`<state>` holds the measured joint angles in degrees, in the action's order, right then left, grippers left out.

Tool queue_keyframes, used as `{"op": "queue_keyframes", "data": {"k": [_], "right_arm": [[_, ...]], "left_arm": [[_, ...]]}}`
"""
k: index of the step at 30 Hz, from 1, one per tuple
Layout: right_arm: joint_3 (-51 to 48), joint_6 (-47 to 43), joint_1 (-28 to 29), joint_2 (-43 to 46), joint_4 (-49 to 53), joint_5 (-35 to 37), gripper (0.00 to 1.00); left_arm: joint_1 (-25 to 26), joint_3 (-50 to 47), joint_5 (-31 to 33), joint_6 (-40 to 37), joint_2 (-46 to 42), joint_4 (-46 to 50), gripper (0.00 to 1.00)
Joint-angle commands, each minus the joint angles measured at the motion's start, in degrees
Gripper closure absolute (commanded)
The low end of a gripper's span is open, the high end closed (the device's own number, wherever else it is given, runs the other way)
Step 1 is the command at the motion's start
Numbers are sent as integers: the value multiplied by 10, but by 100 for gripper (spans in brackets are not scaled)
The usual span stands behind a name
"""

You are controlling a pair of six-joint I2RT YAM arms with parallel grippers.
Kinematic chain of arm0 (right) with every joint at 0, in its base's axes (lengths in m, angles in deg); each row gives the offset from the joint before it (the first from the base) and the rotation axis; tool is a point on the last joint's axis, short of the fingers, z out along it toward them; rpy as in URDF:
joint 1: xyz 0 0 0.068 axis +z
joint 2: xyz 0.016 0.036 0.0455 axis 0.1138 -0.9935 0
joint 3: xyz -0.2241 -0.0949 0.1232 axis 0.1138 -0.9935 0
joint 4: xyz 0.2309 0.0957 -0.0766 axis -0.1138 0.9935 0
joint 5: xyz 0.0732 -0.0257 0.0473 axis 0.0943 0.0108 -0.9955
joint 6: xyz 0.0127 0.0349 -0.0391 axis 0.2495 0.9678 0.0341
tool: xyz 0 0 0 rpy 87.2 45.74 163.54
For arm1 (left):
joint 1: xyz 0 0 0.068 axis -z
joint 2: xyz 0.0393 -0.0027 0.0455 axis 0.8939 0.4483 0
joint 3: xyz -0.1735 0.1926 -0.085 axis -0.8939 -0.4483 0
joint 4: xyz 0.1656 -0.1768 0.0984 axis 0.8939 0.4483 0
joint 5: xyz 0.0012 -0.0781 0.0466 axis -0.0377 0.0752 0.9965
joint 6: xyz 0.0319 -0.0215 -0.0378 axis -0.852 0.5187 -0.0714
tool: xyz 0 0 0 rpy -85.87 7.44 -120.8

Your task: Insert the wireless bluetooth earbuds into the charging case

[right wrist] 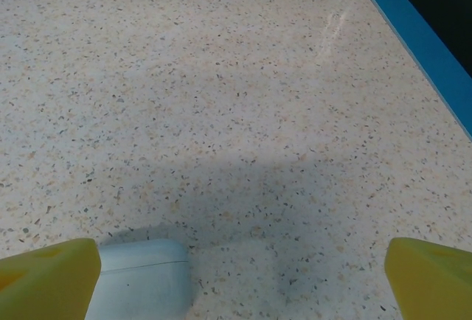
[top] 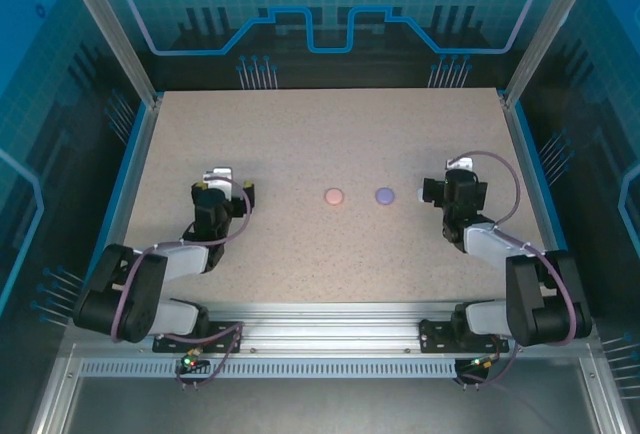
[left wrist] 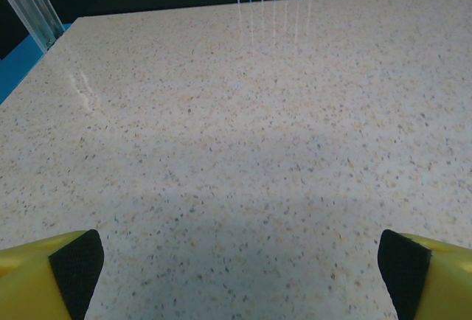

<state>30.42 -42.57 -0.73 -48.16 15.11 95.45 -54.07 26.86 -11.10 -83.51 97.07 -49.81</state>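
A white charging case (right wrist: pixel 141 279), lid closed, lies on the speckled table just inside the left finger of my right gripper (right wrist: pixel 240 279), whose jaws stand wide open around bare table. A pink case (top: pixel 333 195) and a purple case (top: pixel 385 195) sit side by side at the table's middle, between the two arms. My left gripper (left wrist: pixel 240 272) is open over bare table, with nothing between its fingers. In the top view the left gripper (top: pixel 222 182) is left of the pink case and the right gripper (top: pixel 455 172) right of the purple one. The earbuds are out of view.
The table (top: pixel 330 134) is bounded by blue side rails (right wrist: pixel 420 40) and metal enclosure posts (left wrist: pixel 29 7). Open surface stretches behind both grippers toward the far edge.
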Motion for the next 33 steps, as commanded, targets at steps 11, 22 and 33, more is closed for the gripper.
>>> {"op": "queue_keyframes", "data": {"k": [11,22,33], "right_arm": [[-62,-41,7,-52,-248,-70,0],[-37,-46,-15,-100,-243,-146,0],[-35,-46,-15,-100,-238,-145,0]], "left_arm": [[-50,9,-141,-4,85,-103,1],[-89,44,-228,12,86,-38,1],[-111,62,-230,40,90,-9,1]]}}
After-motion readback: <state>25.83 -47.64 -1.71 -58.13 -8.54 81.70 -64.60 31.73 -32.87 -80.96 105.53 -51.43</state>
